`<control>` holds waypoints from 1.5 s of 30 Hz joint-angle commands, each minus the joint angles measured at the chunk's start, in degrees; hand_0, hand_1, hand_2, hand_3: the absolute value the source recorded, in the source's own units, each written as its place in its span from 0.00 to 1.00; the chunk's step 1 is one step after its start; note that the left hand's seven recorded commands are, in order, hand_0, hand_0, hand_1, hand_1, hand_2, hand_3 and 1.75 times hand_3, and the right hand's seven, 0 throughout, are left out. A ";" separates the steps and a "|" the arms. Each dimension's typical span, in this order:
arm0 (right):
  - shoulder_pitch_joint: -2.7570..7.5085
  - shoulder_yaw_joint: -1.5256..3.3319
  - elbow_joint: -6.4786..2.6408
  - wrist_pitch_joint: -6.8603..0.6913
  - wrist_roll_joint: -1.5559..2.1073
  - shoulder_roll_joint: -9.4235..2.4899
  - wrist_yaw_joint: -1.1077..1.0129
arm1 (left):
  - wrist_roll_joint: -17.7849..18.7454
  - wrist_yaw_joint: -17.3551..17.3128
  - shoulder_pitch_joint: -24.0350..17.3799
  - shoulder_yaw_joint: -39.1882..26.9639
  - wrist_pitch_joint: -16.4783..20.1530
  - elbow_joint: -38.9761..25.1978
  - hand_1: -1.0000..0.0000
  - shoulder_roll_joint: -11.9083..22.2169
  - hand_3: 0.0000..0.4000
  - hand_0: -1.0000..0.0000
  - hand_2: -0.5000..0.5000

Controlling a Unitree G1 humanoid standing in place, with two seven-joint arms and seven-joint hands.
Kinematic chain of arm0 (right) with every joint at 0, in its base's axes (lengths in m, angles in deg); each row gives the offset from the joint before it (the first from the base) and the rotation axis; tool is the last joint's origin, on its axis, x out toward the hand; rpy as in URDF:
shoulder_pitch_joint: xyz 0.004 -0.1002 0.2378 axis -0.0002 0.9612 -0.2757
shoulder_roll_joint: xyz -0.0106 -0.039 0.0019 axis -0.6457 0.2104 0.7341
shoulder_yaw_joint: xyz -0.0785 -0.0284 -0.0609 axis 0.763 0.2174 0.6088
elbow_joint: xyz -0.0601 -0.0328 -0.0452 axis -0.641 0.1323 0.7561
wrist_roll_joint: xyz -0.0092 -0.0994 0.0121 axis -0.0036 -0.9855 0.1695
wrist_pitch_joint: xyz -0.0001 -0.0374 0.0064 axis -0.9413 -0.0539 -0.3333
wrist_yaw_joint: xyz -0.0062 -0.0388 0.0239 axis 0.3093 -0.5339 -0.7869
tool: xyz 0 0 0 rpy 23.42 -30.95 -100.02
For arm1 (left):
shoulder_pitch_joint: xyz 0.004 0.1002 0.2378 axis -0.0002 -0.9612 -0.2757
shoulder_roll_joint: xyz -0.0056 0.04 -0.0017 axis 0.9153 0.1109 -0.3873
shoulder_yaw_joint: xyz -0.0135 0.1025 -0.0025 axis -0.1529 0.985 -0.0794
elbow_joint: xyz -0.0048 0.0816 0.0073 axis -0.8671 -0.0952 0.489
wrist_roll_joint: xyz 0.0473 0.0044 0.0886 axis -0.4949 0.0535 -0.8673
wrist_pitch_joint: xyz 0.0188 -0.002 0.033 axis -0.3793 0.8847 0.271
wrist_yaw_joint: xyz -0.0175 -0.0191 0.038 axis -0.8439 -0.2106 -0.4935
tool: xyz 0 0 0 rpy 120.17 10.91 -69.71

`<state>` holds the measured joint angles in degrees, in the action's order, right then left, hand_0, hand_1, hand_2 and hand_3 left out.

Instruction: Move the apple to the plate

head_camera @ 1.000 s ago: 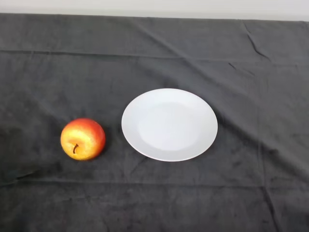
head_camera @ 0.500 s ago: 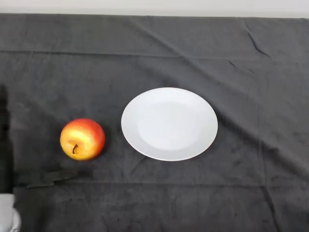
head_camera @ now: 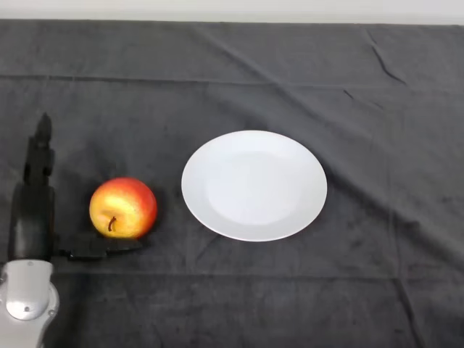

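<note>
A red and yellow apple [head_camera: 123,208] with its stem facing me lies on the dark cloth at the left. An empty white plate [head_camera: 254,185] lies to its right, a little apart from it. My left hand [head_camera: 32,210] has come in at the lower left, just left of the apple. Its fingers [head_camera: 38,156] point straight away from me, and its thumb [head_camera: 98,246] reaches under the near side of the apple. The hand is open and holds nothing.
The dark cloth [head_camera: 362,94] covers the whole table and has folds at the back and right. A pale wall strip [head_camera: 232,9] runs along the far edge.
My left hand has come into view from the lower left and moved forward beside the apple, with its thumb now near the apple's front. The apple and plate have barely moved.
</note>
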<state>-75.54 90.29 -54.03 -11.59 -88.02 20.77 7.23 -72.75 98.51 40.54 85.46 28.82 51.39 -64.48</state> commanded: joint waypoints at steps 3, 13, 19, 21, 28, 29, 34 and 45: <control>4.91 1.29 -2.51 -1.48 -1.11 -1.56 -0.46 | -0.62 0.86 5.37 2.06 0.25 3.01 1.00 -0.56 0.00 1.00 0.50; 4.81 1.31 -2.69 -1.42 -1.17 -1.57 -0.46 | 0.08 0.45 6.82 3.58 -0.82 5.64 1.00 -0.32 0.08 0.92 0.46; 4.76 1.32 -2.80 -1.36 -1.21 -1.57 -0.44 | 0.30 0.50 7.08 4.05 -1.58 6.36 1.00 -0.09 0.08 0.92 0.46; 4.74 1.32 -2.84 -1.35 -1.22 -1.57 -0.44 | 0.35 0.56 7.15 4.17 -1.81 6.56 1.00 -0.04 0.08 0.92 0.46; 4.70 1.33 -2.93 -1.30 -1.24 -1.58 -0.42 | -0.19 1.62 6.43 5.26 -0.45 3.26 0.00 -0.20 1.00 0.00 0.50; 4.70 1.33 -2.93 -1.30 -1.25 -1.58 -0.42 | -0.30 1.72 6.19 5.42 -0.56 2.72 0.00 -0.06 1.00 0.00 0.50; 4.70 1.33 -2.93 -1.29 -1.25 -1.58 -0.41 | -1.05 2.42 5.71 6.09 -1.59 1.85 0.00 0.30 1.00 0.00 0.50; 4.69 1.32 -2.96 -1.26 -1.26 -1.58 -0.40 | -1.26 2.12 5.79 6.48 -0.70 -0.63 0.00 1.50 1.00 0.00 0.50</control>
<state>-75.55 90.08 -54.04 -11.82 -88.00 20.80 7.16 -73.66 100.46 45.56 91.85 28.20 53.00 -64.91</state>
